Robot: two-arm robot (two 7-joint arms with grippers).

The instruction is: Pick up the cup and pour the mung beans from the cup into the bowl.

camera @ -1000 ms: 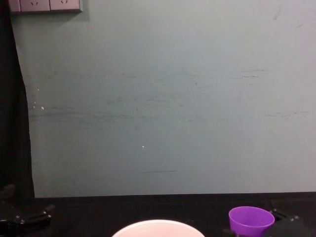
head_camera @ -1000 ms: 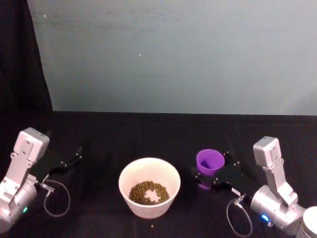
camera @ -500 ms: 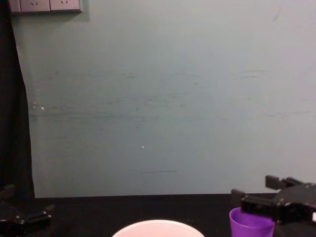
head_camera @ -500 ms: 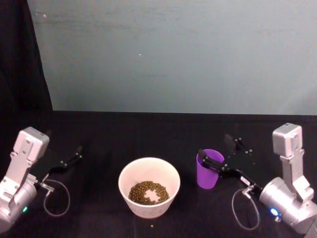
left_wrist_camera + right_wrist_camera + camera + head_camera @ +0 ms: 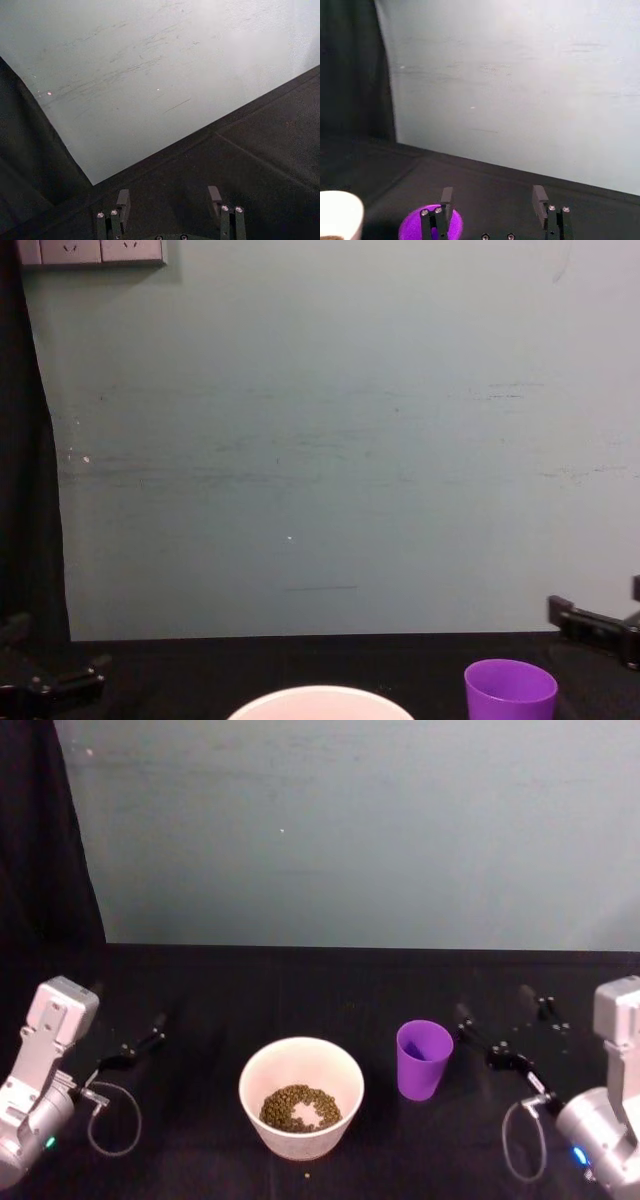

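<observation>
The purple cup (image 5: 424, 1058) stands upright on the black table, just right of the white bowl (image 5: 300, 1042). A heap of mung beans (image 5: 293, 1108) lies in the bowl. My right gripper (image 5: 503, 1018) hovers open a short way to the right of the cup, touching nothing. In the right wrist view the cup (image 5: 456, 223) sits beside one finger of the open right gripper (image 5: 492, 199), with the bowl (image 5: 340, 210) at the edge. The chest view shows the cup (image 5: 510, 688), the bowl's rim (image 5: 320, 697) and the right gripper (image 5: 592, 625). My left gripper (image 5: 140, 1045) rests open at the far left.
A black cloth covers the table (image 5: 320, 980), and a pale teal wall (image 5: 350, 830) rises behind it. A dark curtain (image 5: 40, 840) hangs at the back left. One stray bean (image 5: 307, 1177) lies in front of the bowl.
My right gripper has let go of the cup and drawn back up and to the right. The cup stays upright beside the bowl. The left arm has not moved.
</observation>
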